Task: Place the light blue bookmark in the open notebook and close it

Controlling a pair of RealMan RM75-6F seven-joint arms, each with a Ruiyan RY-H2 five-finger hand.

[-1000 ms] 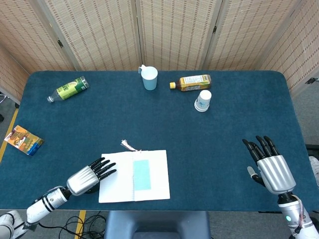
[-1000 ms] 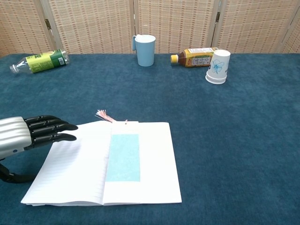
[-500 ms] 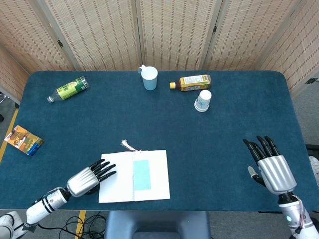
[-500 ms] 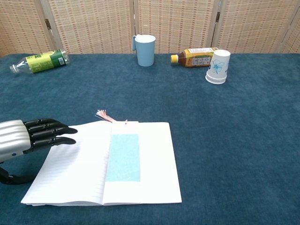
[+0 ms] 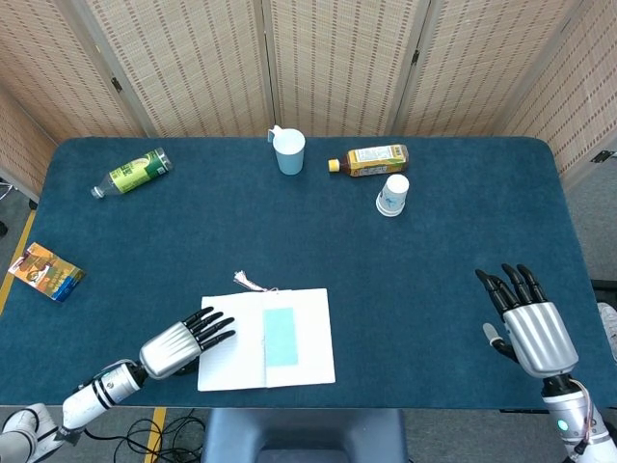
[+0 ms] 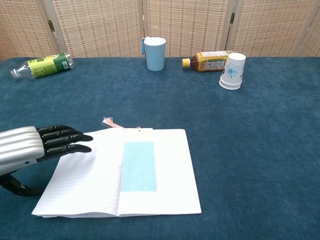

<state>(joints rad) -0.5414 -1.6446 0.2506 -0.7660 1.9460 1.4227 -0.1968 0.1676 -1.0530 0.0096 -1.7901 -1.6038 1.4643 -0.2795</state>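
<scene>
step: closing | light blue bookmark (image 6: 139,166) is laid on the right page of the open notebook (image 6: 80,185) by the spine | left robot hand (image 6: 37,146) empty, fingers extended over the left page edge; that page should be lifted from beneath and folded over without dragging the book | right robot hand (image 5: 525,320) released, well apart | mug (image 5: 288,151), bottles and paper cup (image 5: 392,194) stand far off, nothing is blocked

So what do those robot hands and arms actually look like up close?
Each hand has a ribbed, silver metallic back and glossy black, jointed fingers, much like a human hand. The left hand joins a slim forearm of white and silver segments with black rings. The right hand sits on a similar white wrist bearing a small green light. Loose thin cables show at the wrist on either arm.
</scene>
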